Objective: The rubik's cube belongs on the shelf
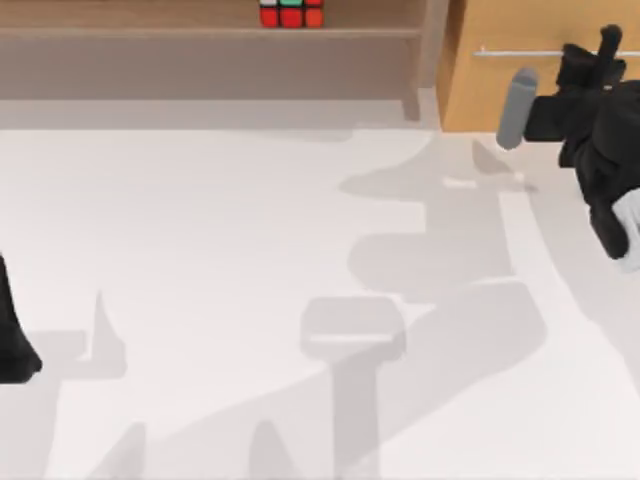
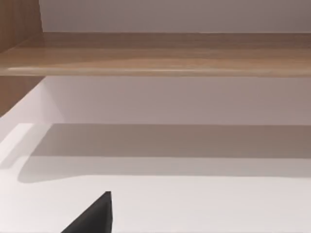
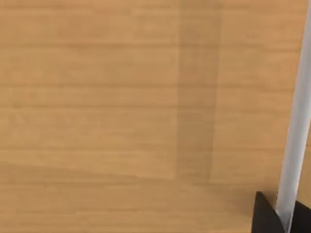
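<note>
Red-faced rubik's cube [image 1: 291, 13] upright on the light-brown shelf [image 1: 200, 32] board

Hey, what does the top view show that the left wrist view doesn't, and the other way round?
Top view alone: the rubik's cube sitting on the shelf, the drawer cabinet with its bar handle, and the right gripper at that handle. Left wrist view alone: a dark tip of the left gripper. Both: the shelf and the white table.

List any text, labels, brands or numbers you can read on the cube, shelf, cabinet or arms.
None: no words, numbers or signs can be read.
rubik's cube: plain colour stickers.
shelf: bare wood.
cabinet and its metal bar handle: unmarked.
right gripper, left arm: plain black.
</note>
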